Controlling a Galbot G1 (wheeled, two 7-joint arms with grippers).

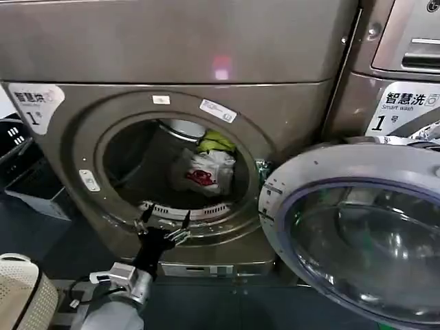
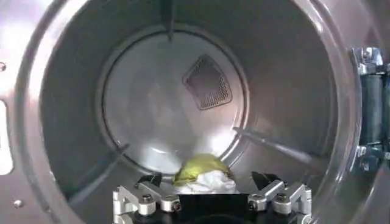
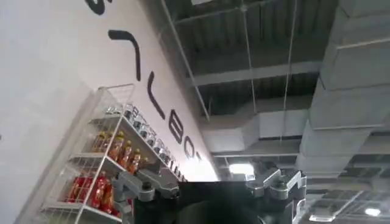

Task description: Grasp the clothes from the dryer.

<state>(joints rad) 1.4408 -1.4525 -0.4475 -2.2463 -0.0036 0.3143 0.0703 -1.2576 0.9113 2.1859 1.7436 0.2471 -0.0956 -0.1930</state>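
The left gripper [image 1: 165,220] is at the lower rim of the dryer [image 1: 75,144] porthole, just in front of the opening, and its two dark fingers [image 1: 144,214] stand apart, wide, with nothing between them. Inside the steel drum [image 2: 152,109], the clothes lie in a small heap toward the back and on the right side of the opening: the white garment with a red-pink print [image 1: 206,172] is below, and the yellow-green garment [image 1: 216,142] sits on top of it, touching it. The gripper is still apart from the clothes. The round door [image 1: 357,240] hangs open to the right. The right gripper [image 3: 213,195] points up toward a ceiling, beside a wire shelf with bottles [image 3: 103,176]; it is wide open.
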